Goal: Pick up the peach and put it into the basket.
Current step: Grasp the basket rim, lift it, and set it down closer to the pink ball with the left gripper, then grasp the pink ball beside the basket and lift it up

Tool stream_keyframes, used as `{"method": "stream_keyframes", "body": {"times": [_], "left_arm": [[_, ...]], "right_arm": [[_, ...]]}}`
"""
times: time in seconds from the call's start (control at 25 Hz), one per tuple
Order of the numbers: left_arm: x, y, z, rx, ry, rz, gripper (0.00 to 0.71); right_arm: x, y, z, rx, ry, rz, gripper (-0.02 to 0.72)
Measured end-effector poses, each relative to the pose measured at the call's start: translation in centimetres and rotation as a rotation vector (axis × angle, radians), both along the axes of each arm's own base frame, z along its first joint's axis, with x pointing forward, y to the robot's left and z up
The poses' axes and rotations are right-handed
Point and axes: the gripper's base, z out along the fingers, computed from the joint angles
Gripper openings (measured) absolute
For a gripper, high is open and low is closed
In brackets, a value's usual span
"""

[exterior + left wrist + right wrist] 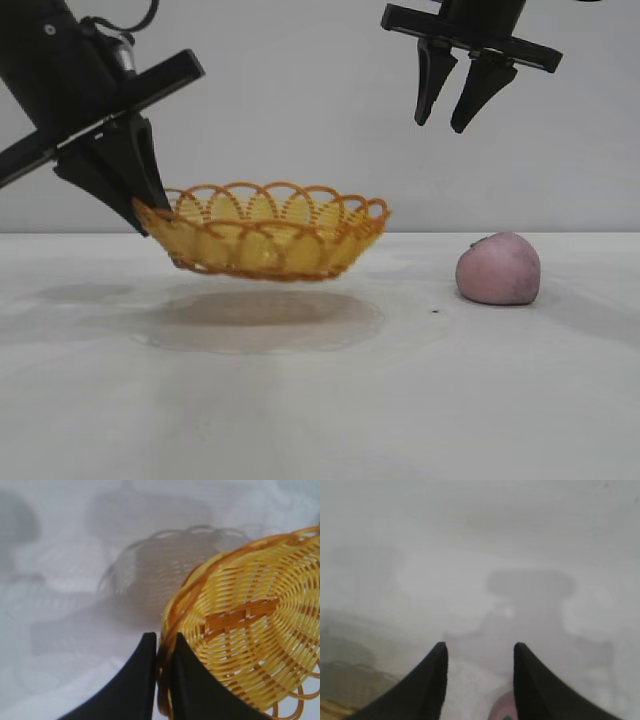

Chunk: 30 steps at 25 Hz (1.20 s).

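One peach [498, 268] rests on the white table [320, 400]: a rounded, matte, dusty pink-mauve fruit, smaller than the basket [262, 231] and lying well apart from it, on the side nearer the right arm. In the right wrist view only a sliver of the peach [501, 709] shows between the fingers, pink with a speck of green on it.

One basket is present, a shallow oval of yellow-orange wicker with an open rim of scalloped loops. It hangs clear of the table, tilted slightly, with its own shadow on the surface beneath it. The left wrist view shows its woven floor [250, 630], a darker orange band crossing the weave, and the looped rim at the edge.

Two grippers are in view. The left gripper [140, 205] is at the basket's rim on the side away from the peach, its two dark fingers [137, 680] pinched on the rim, one inside and one outside the wall, so that it carries the basket. The right gripper [455, 95] hangs high above the table, above the peach and a little toward the basket from it, fingers pointing down and spread apart with nothing between them. Its fingers [432, 680] frame bare table in the right wrist view, where a blurred edge of the basket [345, 695] also appears.
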Motion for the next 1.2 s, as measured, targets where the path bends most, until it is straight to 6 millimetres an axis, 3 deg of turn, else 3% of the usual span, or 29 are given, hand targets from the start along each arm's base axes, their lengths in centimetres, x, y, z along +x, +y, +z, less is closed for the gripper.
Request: {"method": "stream_keyframes", "body": {"times": [0.04,0.12,0.32,0.4,0.52,0.56,0.64,0.8,0.88,1.04,1.2], "left_arm": [[0.0,0.0,0.0,-0.005,0.0,0.0,0.046],[0.0,-0.1,-0.1,-0.006,-0.002,-0.004,0.046],[-0.1,0.0,-0.1,0.005,-0.005,-0.027,0.313],[-0.2,0.1,-0.2,0.02,0.0,-0.051,0.365],[-0.4,0.3,-0.1,0.052,-0.003,-0.099,0.349],[-0.5,0.4,0.3,0.068,-0.02,-0.116,0.391],[-0.4,1.3,1.9,0.082,-0.068,-0.113,0.375],[-0.3,5.5,6.2,0.098,-0.183,-0.039,0.375],[-0.5,7.5,7.3,0.169,-0.219,-0.04,0.375],[-0.9,10.6,6.7,0.426,-0.146,-0.022,0.375],[-1.0,11.5,7.3,0.524,-0.157,0.029,0.375]], "right_arm": [[0.0,0.0,0.0,0.0,0.0,0.0,0.25],[0.0,0.0,0.0,0.0,0.0,0.0,0.25],[0.0,0.0,0.0,-0.001,0.002,0.0,0.25],[0.0,0.0,0.0,-0.001,0.002,0.0,0.25],[0.0,0.0,0.0,-0.001,0.004,0.001,0.25],[0.0,0.0,0.0,-0.001,0.004,0.001,0.25],[0.0,0.0,0.0,-0.001,0.004,0.001,0.25],[0.0,0.0,0.0,-0.001,0.004,0.001,0.25],[0.0,0.0,0.0,-0.001,0.004,0.001,0.25],[0.0,0.0,0.0,0.002,0.001,0.0,0.25],[0.0,0.0,0.0,0.001,0.004,0.001,0.25]]}}
